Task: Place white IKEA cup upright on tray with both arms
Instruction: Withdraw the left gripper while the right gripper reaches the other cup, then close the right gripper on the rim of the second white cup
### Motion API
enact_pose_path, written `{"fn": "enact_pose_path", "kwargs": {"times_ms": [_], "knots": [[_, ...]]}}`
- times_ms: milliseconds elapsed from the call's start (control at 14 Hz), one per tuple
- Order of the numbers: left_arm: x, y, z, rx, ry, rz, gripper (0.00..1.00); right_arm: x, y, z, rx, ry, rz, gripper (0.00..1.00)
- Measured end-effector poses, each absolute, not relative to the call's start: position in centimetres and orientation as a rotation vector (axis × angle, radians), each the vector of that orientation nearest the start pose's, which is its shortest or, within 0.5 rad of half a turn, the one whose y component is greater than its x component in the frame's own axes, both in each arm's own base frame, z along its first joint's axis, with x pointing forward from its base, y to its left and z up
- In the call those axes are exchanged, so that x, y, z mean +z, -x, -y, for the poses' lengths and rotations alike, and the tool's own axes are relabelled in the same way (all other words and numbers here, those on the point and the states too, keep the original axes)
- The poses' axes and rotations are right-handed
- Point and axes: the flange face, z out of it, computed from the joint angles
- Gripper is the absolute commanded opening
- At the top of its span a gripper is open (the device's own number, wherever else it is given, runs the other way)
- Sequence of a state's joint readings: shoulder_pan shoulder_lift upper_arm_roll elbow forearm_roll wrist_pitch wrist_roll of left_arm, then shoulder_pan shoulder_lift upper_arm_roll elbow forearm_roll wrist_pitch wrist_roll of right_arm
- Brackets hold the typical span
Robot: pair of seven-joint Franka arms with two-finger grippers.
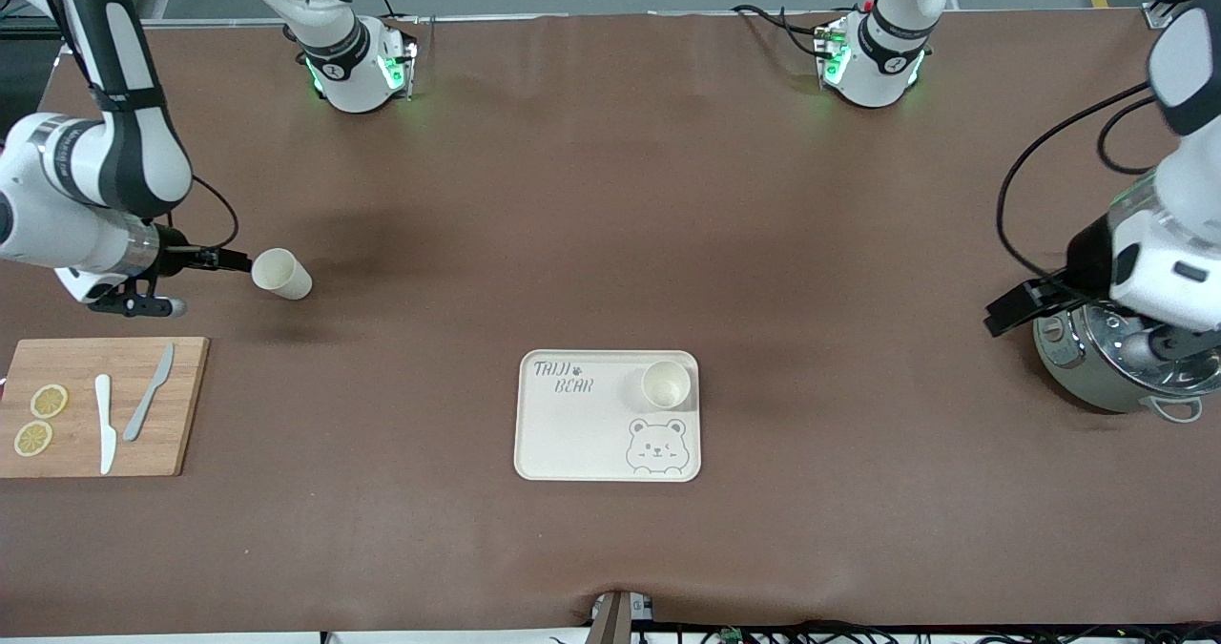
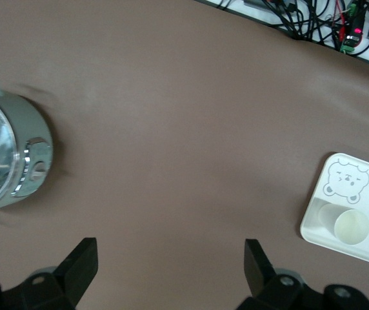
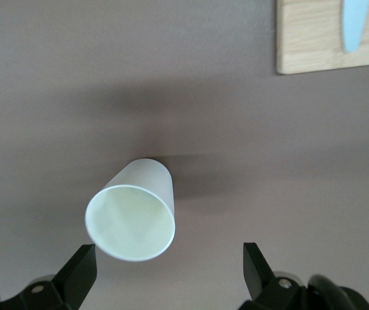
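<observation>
Right arm's end of tabletop (image 1: pixel 610 196):
- Wooden cutting board (image 1: pixel 186 405) carries two lemon slices (image 1: pixel 40 419), a white knife (image 1: pixel 104 423) and a grey knife (image 1: pixel 148 392).
- Right gripper (image 3: pixel 168 255) is low, fingers spread wide, holding nothing.
- A white cup (image 1: pixel 281 273) sits just ahead of the gripper, mouth toward its wrist camera. It stands upright.

Mid-tabletop:
- A second white cup (image 1: pixel 665 384) stands upright on the tray (image 1: pixel 572 434), beside the lettering.

Left arm's end:
- Left gripper (image 2: pixel 168 252) is wide open and empty, over bare tabletop beside a lidded steel pot (image 1: pixel 1097 367).
</observation>
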State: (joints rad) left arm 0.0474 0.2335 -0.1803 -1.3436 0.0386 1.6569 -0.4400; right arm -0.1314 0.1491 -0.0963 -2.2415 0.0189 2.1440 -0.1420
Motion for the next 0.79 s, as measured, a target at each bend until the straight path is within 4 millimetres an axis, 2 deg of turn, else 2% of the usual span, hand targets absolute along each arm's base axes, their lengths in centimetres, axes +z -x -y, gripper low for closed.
{"fn": "enact_pose_path", "kwargs": {"times_ms": [71,286,429,571,786], "knots": [[61.2,-62.3,5.6,-0.111,3.122,0.477,1.0,27.2,-48.9,11.3,0.365,3.073,-0.152,0.99],[63.0,-60.6,3.4,-0.067,3.115,0.413,1.0,24.9,-47.2,10.9,0.341,3.079,-0.139,0.39],[63.8,-59.6,2.7,-0.048,3.11,0.395,1.0,24.4,-46.7,10.8,0.343,3.078,-0.136,0.13],[64.3,-58.6,2.5,-0.043,3.104,0.397,1.0,24.3,-46.7,10.9,0.339,3.066,-0.158,0.0],[64.6,-57.5,2.5,-0.041,3.101,0.356,1.0,24.3,-46.7,10.9,0.331,3.047,-0.188,0.0]]}}
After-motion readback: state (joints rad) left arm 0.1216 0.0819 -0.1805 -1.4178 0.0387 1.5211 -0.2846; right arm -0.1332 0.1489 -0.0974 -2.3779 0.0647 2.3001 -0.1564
